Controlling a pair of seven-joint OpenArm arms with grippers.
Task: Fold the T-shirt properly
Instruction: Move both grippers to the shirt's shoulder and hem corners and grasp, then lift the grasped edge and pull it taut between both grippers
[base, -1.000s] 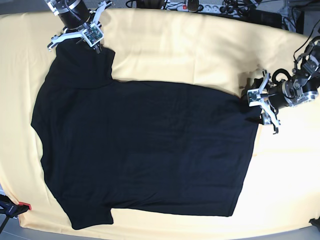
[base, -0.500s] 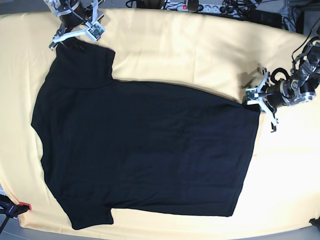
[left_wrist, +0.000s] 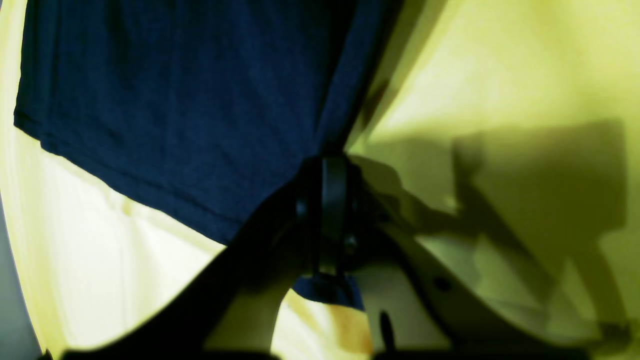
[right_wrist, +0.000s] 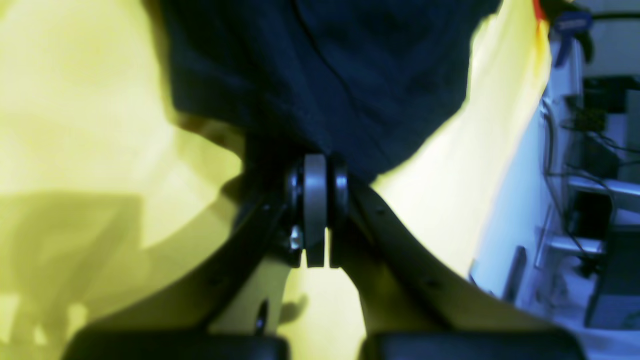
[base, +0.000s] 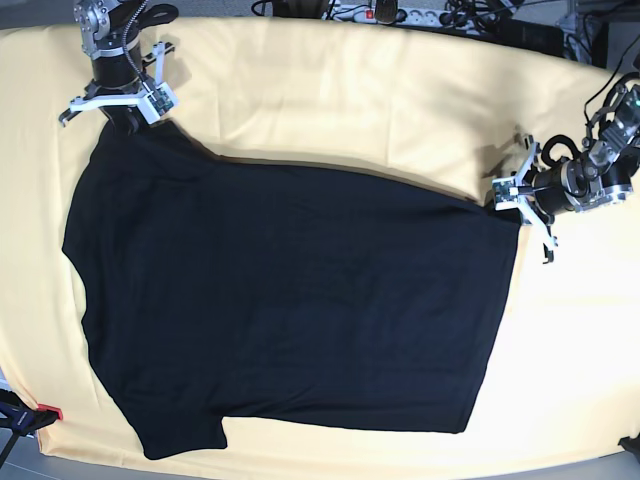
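Both sets of fingers are pinching the shirt (base: 290, 300) — left (base: 512, 198) at the hem corner, right (base: 132, 122) at the sleeve — either pinch risks slipping under tension.

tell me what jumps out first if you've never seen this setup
The big black T-shirt spread almost flat across the pale yellow tablecloth dominates the base view. Next you notice the two arms at its far edge: the right tool pinching the upper sleeve at the top left, and the left tool clamped on the hem corner at the right.
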